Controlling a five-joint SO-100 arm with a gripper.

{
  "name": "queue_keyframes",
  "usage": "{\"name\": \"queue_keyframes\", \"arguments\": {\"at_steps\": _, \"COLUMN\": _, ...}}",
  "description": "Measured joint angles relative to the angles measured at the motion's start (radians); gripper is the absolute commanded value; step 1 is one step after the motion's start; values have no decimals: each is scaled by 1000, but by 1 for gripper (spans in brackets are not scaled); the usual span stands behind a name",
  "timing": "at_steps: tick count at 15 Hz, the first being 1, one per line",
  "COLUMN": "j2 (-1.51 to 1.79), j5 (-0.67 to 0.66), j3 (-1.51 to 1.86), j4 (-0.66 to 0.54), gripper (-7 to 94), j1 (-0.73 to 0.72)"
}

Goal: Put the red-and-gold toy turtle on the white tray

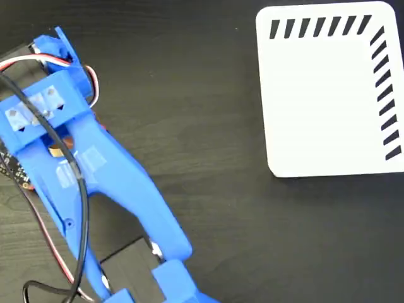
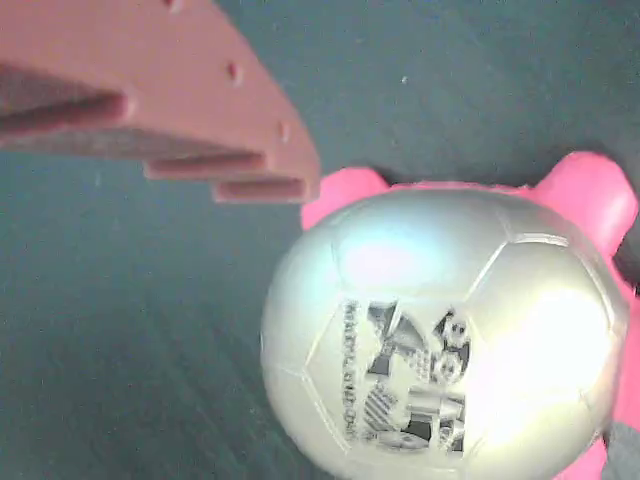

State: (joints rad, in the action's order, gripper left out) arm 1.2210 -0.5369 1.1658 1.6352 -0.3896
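The red-and-gold toy turtle (image 2: 440, 350) fills the lower right of the wrist view. Its domed shell looks pale and shiny here, with a black printed mark, and pink limbs poke out at the top. My gripper (image 2: 455, 315) is open around it. One finger (image 2: 200, 110) stands just up-left of the shell without pressing it, and a grey sliver at the bottom right corner may be the other. In the fixed view the blue arm (image 1: 95, 170) hides the turtle. The white tray (image 1: 322, 101), black-striped along two edges, lies at the upper right, far from the arm.
The dark wood-grain table (image 1: 214, 158) stretches between the arm and the tray. Black and red-white cables (image 1: 79, 208) run along the arm at the left. A dark block (image 1: 126, 265) sits between the arm's struts at the bottom.
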Motion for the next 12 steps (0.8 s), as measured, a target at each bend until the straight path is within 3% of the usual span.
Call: {"name": "queue_keyframes", "arguments": {"at_steps": 12, "j2": -152, "j5": 46, "j3": 0, "j4": -34, "gripper": 71, "j1": -6}}
